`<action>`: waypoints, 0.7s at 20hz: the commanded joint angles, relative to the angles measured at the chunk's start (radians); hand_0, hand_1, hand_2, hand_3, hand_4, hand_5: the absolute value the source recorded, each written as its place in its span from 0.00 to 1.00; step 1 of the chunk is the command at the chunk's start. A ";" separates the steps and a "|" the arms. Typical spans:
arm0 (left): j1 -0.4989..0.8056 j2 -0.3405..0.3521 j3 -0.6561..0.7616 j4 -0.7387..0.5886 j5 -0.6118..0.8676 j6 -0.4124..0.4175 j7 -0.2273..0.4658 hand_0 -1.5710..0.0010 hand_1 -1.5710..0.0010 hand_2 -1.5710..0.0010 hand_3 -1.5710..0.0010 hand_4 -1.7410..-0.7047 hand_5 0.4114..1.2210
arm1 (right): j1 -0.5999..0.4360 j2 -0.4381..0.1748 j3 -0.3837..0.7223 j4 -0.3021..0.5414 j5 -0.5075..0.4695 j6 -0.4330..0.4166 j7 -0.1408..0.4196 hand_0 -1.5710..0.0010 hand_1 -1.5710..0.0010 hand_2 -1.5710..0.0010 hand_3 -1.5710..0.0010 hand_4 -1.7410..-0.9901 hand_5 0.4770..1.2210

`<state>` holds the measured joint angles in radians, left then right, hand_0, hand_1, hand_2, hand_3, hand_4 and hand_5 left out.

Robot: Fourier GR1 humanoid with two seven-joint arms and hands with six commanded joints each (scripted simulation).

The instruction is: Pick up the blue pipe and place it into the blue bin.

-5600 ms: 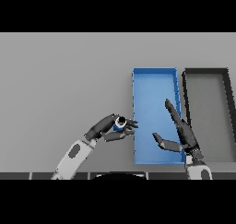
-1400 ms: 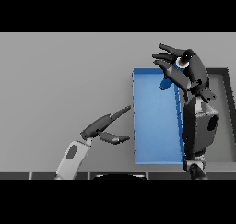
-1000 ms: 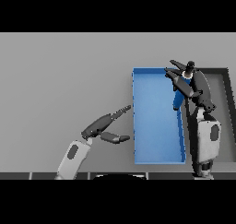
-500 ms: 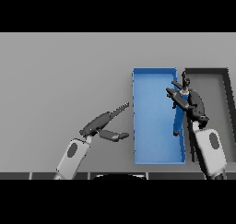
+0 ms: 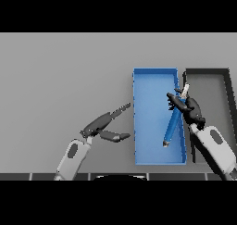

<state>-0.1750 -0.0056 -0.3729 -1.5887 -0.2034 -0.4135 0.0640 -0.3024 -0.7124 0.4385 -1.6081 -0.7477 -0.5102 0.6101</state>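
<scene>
The blue pipe (image 5: 172,127) is held slanted over the blue bin (image 5: 155,70), along its right wall. Its lower end is near the bin's front right, and its pale upper end pokes over the right rim. My right hand (image 5: 186,107) grips the pipe's upper half, fingers curled around it, pointing left across the bin. My left hand (image 5: 102,126) rests open above the table just left of the bin, fingers stretched toward the bin's left wall.
A dark grey bin (image 5: 206,71) stands right beside the blue bin, on its right. My right forearm (image 5: 216,147) crosses the dark bin's front part. Bare grey table stretches to the left and far side.
My right hand has come down from high above the bin's far end to over the bin, and the pipe is still in its grip. The left hand has barely moved.
</scene>
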 commanded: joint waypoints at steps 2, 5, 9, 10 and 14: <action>0.006 -0.001 -0.001 -0.005 0.006 -0.003 0.003 1.00 1.00 1.00 1.00 0.79 0.10 | -0.038 -0.056 0.066 0.004 -0.002 0.014 0.000 0.72 0.73 0.74 0.92 0.58 0.79; 0.017 -0.003 -0.005 0.003 -0.005 0.006 -0.011 1.00 1.00 1.00 1.00 0.79 0.10 | -0.113 -0.147 0.207 0.022 0.025 0.060 0.000 0.86 0.86 0.87 0.96 0.68 0.59; 0.017 -0.007 -0.007 -0.010 0.004 0.001 -0.006 1.00 1.00 1.00 1.00 0.78 0.11 | -0.223 -0.229 0.387 0.047 -0.025 0.088 0.000 0.94 0.94 0.95 0.98 0.75 0.42; -0.002 -0.013 -0.001 0.001 -0.001 0.008 0.017 1.00 1.00 1.00 1.00 0.78 0.10 | -0.232 -0.239 0.409 0.039 -0.031 0.075 0.000 0.95 0.96 0.96 0.99 0.77 0.40; 0.015 0.000 -0.001 -0.001 0.004 -0.003 0.001 1.00 1.00 1.00 1.00 0.78 0.11 | -0.243 -0.244 0.430 0.042 -0.033 0.094 -0.007 0.98 0.98 0.98 0.99 0.86 0.33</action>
<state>-0.1601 -0.0055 -0.3740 -1.5898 -0.1990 -0.4161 0.0654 -0.5447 -0.9557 0.8689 -1.5665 -0.7810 -0.4158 0.6030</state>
